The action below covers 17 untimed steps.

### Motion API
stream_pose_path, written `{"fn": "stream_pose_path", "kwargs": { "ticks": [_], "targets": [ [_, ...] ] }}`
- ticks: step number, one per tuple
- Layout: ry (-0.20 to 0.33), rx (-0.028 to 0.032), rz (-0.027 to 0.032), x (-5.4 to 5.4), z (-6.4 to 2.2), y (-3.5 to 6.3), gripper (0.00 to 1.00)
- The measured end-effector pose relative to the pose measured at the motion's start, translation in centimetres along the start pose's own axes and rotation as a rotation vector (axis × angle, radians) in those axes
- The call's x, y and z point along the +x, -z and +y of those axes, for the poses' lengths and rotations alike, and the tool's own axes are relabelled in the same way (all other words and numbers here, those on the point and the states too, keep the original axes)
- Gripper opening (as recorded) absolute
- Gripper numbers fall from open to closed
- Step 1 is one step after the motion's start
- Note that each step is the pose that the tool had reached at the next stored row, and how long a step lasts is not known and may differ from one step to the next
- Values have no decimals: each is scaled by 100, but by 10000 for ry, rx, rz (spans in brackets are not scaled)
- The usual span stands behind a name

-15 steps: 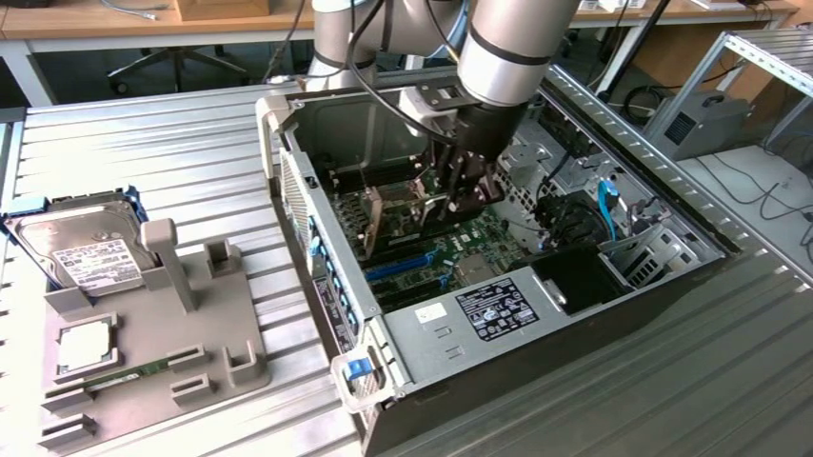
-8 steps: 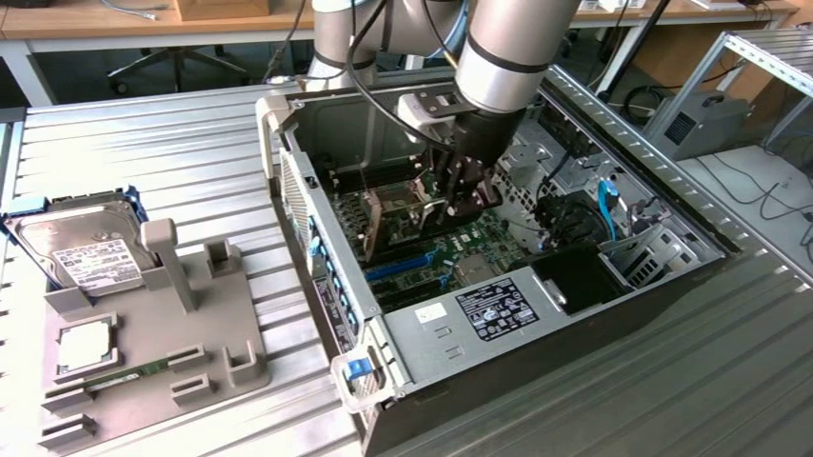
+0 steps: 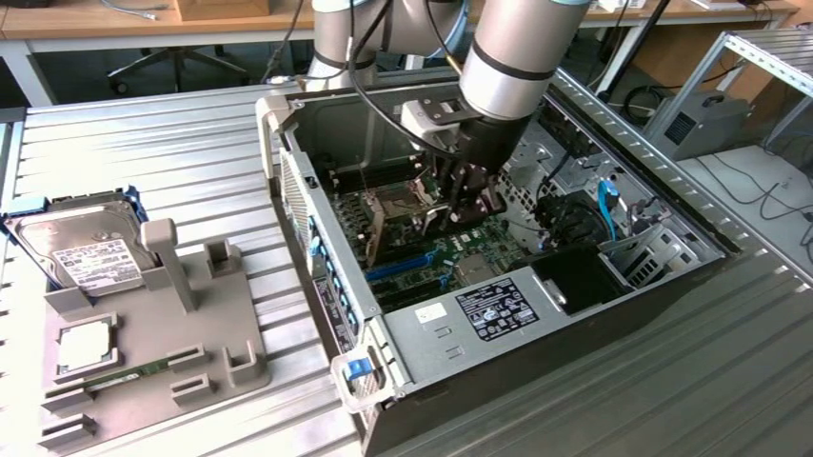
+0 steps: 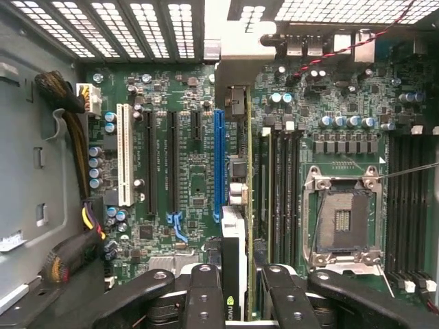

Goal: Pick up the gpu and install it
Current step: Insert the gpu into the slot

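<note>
Claw (image 4: 243, 284) jaws, partly closed, clamp the gpu (image 4: 236, 253) edge-down inside the open case (image 3: 420, 328) at mid-frame of the exterior view, parallel to the blue slot (image 4: 218, 164), presumably for seating in the motherboard (image 4: 192, 192)

Beyond ribbed metal tabletop (image 3: 166, 143), wooden desk (image 3: 76, 19) over office chair (image 3: 178, 62); off tabletop to the exterior view's right, aluminium frame (image 3: 766, 43), grey box (image 3: 696, 122).
</note>
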<state>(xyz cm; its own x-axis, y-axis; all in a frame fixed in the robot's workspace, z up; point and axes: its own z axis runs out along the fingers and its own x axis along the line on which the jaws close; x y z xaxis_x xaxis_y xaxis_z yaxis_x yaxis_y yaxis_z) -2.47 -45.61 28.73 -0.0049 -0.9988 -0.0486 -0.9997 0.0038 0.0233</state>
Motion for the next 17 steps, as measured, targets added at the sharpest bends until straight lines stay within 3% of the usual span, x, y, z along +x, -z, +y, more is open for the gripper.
{"fn": "stream_pose_path", "kwargs": {
  "ticks": [8,17],
  "targets": [
    [1,0,-1,29,38,-5,27],
    [0,0,0,39,107,-76,27]
  ]
}}
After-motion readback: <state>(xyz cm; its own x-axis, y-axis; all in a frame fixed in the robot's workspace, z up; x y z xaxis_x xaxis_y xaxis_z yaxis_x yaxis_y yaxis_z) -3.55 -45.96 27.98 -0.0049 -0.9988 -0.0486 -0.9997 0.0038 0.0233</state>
